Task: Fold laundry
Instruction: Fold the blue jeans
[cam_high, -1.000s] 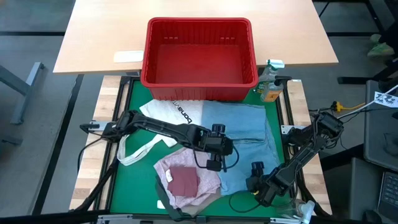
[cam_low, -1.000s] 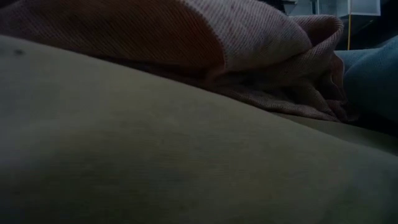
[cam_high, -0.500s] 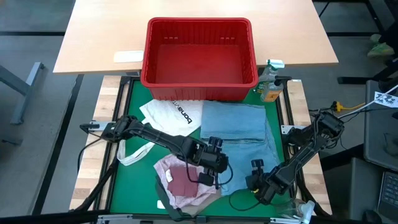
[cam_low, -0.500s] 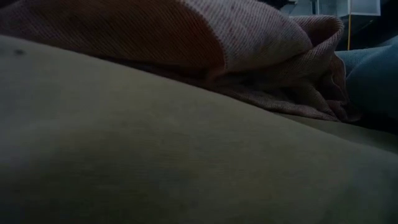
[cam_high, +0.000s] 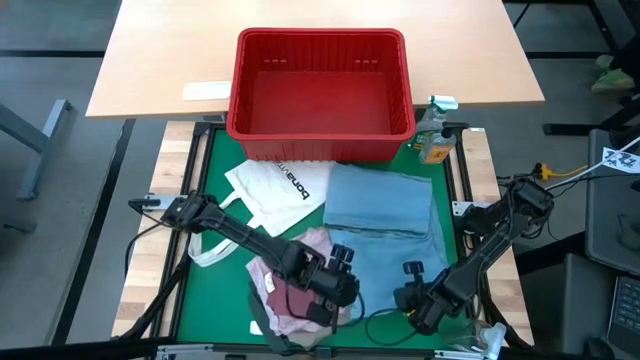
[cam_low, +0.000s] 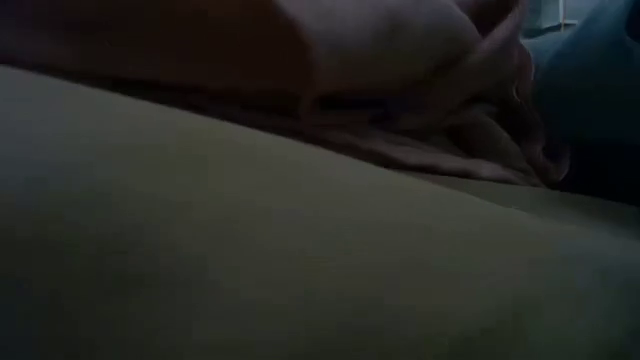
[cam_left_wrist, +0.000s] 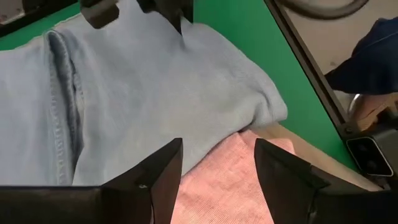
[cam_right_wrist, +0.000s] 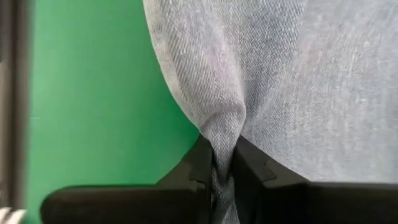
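Pinching a ridge of the light blue denim jeans (cam_right_wrist: 273, 81) at their near edge, the right gripper (cam_right_wrist: 222, 163) has its fingers nearly together on the fabric, and the garment's length runs away from it toward the red plastic basket (cam_high: 322, 92). The left gripper (cam_left_wrist: 216, 167), fingers wide and empty, hovers beside it over the mottled pink top (cam_left_wrist: 230, 186), where that top meets the jeans' hem. My judgement: the right arm is placed to carry this edge forward along the long axis.
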